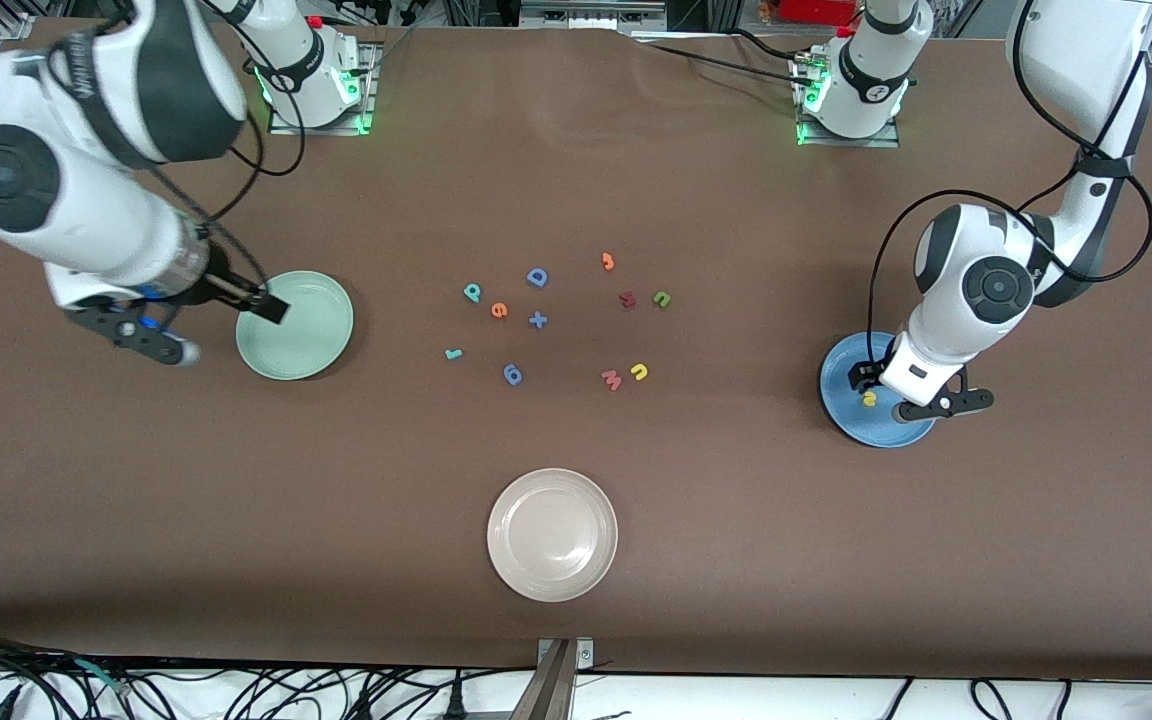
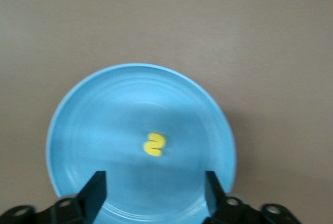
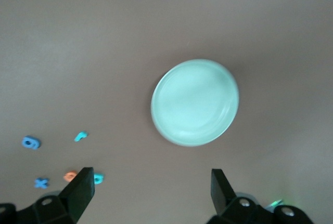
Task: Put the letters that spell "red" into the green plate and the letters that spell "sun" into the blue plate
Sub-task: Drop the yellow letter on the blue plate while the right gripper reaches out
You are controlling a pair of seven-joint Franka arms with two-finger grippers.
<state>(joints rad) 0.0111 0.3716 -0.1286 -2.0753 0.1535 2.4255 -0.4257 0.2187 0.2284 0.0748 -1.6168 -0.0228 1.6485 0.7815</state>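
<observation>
The yellow "s" [image 1: 869,398] [image 2: 154,144] lies in the blue plate [image 1: 841,400] [image 2: 104,115]. My left gripper [image 1: 898,392] [image 2: 156,190] hangs open just above it, holding nothing. The yellow "u" [image 1: 639,372] and green "n" [image 1: 662,299] lie on the table. So do the teal "d" [image 1: 473,292] [image 3: 98,178], orange "e" [image 1: 499,310] [image 3: 70,175] and teal "r" [image 1: 453,353] [image 3: 80,136]. The green plate [image 1: 311,320] [image 3: 195,102] holds nothing. My right gripper [image 1: 224,330] [image 3: 151,187] is open and empty, high over the plate's edge toward the right arm's end.
Among the letters lie a blue "D" [image 1: 537,277], an orange "3" [image 1: 608,262], a dark red letter [image 1: 627,298], a blue plus [image 1: 537,320], a blue "9" [image 1: 512,374] and a pink "W" [image 1: 612,379]. A cream-white plate [image 1: 552,535] sits nearest the front camera.
</observation>
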